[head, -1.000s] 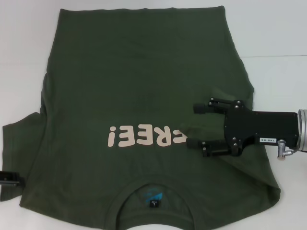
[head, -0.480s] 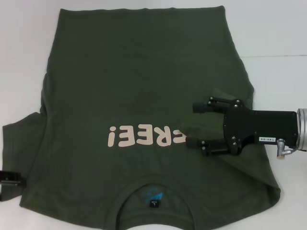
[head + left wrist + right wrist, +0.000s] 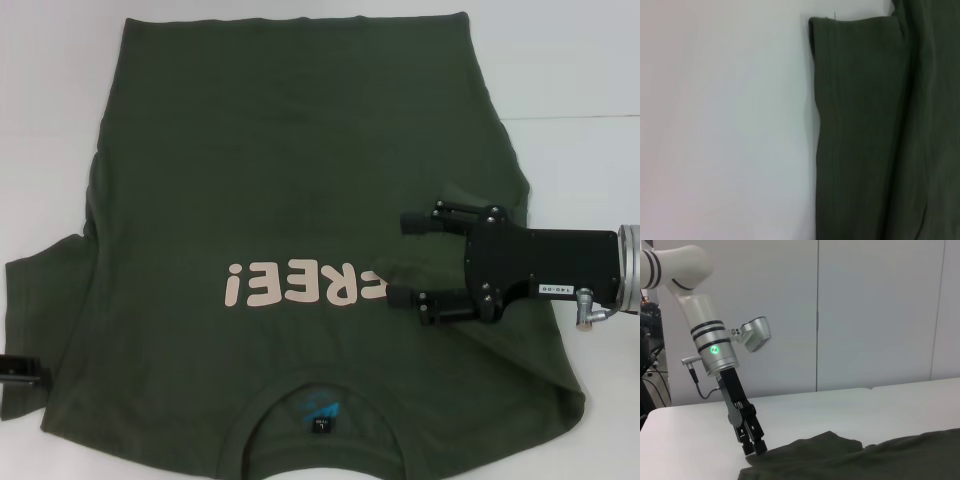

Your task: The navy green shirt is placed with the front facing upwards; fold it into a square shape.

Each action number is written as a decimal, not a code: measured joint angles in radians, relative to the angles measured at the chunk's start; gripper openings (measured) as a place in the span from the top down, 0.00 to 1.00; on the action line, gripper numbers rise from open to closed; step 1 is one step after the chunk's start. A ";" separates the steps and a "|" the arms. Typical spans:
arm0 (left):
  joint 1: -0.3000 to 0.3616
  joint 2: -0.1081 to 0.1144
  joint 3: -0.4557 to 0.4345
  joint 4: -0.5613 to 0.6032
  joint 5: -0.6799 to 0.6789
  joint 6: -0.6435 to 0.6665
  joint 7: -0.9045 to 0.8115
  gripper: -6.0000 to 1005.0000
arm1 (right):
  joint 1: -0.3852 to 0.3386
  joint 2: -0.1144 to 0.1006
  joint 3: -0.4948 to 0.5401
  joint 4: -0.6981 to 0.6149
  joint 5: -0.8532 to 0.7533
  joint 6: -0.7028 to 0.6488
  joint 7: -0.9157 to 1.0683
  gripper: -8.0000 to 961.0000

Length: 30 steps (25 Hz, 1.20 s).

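Observation:
The dark green shirt (image 3: pixel 290 180) lies flat and front up on the white table, with pink "FREE!" lettering (image 3: pixel 300 283) and the collar label (image 3: pixel 320 420) toward me. Its right sleeve is folded inward over the body. My right gripper (image 3: pixel 407 259) hovers open over that folded sleeve, holding nothing. My left gripper (image 3: pixel 20 370) rests at the outer edge of the left sleeve (image 3: pixel 860 125). The right wrist view shows its tips (image 3: pixel 756 449) meeting the cloth edge (image 3: pixel 850 460).
The white table (image 3: pixel 580 80) shows bare to the right of the shirt and beside the left sleeve (image 3: pixel 725 125). A pale wall stands behind the table in the right wrist view. The shirt's lower hem reaches the far edge of the head view.
My right gripper has stayed in place over the shirt, still open. The shirt and my left arm have not moved.

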 joint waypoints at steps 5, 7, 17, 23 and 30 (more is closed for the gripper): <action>0.000 0.000 0.000 -0.003 0.000 -0.002 0.000 0.15 | 0.000 0.000 0.000 0.000 0.000 0.001 0.000 0.05; 0.000 0.000 0.001 -0.003 0.000 -0.002 0.000 0.15 | 0.000 0.000 0.000 0.000 0.000 0.001 0.000 0.05; -0.008 0.000 0.009 -0.028 0.000 -0.017 0.001 0.15 | 0.000 0.000 -0.001 0.000 0.000 0.001 0.000 0.05; -0.019 0.000 0.012 -0.040 -0.006 -0.017 0.002 0.15 | -0.002 0.000 -0.002 0.000 0.000 0.000 0.003 0.05; -0.034 0.000 0.012 -0.054 -0.008 -0.029 0.004 0.15 | -0.006 0.000 -0.002 0.000 0.000 0.001 0.003 0.05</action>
